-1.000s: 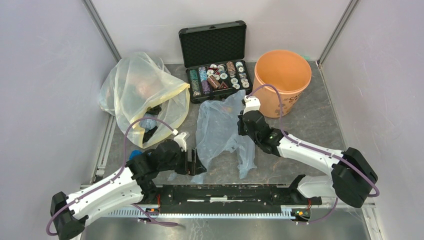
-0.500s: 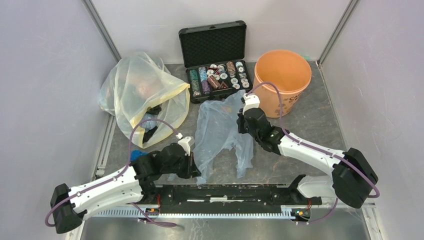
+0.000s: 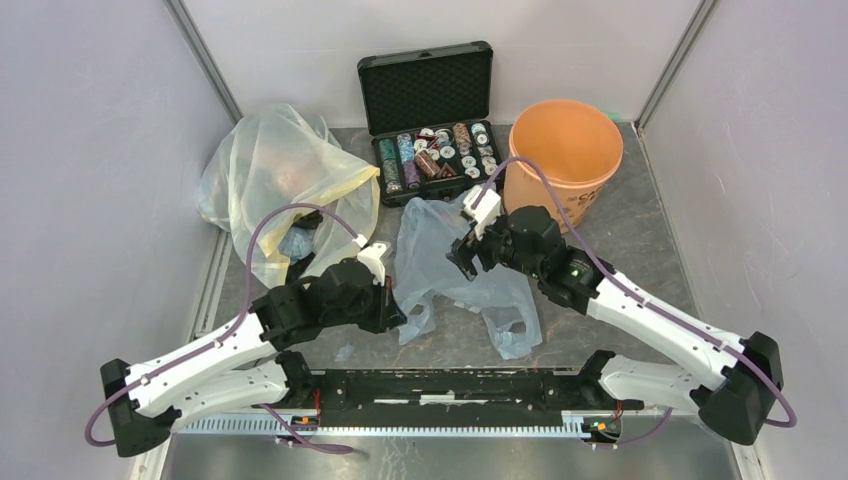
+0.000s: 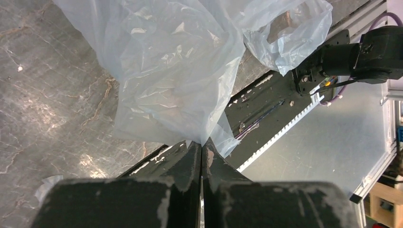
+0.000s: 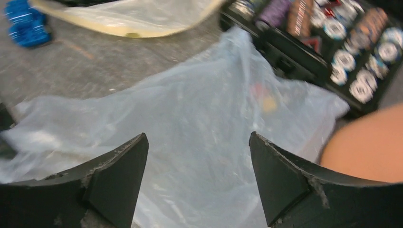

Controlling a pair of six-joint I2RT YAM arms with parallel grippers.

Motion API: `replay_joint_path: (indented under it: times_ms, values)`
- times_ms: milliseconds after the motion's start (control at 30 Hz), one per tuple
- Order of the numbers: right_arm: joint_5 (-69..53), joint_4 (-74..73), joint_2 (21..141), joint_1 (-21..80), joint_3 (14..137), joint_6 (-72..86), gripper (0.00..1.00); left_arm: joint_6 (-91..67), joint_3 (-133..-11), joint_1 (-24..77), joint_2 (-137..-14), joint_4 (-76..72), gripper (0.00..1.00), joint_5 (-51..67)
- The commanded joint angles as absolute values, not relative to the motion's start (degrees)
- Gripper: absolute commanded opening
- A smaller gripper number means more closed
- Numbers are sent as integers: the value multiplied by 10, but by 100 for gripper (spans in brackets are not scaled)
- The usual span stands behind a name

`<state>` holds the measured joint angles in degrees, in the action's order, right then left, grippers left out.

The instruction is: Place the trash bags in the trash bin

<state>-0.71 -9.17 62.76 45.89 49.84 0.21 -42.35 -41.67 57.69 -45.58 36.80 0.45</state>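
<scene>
Yellowish bag: on the desk, left of and beyond the left jaws.
Left jaws: pressed together, pinching an edge of the pale blue bag.
Pale blue bag: crumpled on the desk between both jaws, outside the bin.
Right jaws: spread over the bag, holding nothing.
Black case: beyond the right jaws.
Orange bin: upright, beyond and right of the right jaws.
</scene>
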Motion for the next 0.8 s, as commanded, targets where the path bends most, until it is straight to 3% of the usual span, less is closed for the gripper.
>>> replay_joint_path:
  times_ms: [0, 100, 200, 467, 633, 767]
  values:
    - [-105, -112, 606, 517, 529, -127, 83, -364, -462, 579, -471, 402, 3, -9]
    - [-99, -84, 598, 572, 504, -169, 83, -358, -473, 579, -486, 408, 3, -3]
    - [-76, -62, 607, 594, 480, -190, 76, -357, -476, 579, -494, 408, 3, 13]
    - [-80, 13, 646, 598, 428, -247, 77, -357, -476, 579, -489, 407, 3, 14]
    - [-121, 46, 671, 598, 423, -277, 72, -358, -474, 579, -486, 406, 3, 16]
    - [-160, 40, 707, 598, 454, -277, 53, -357, -469, 579, -479, 402, 4, 12]
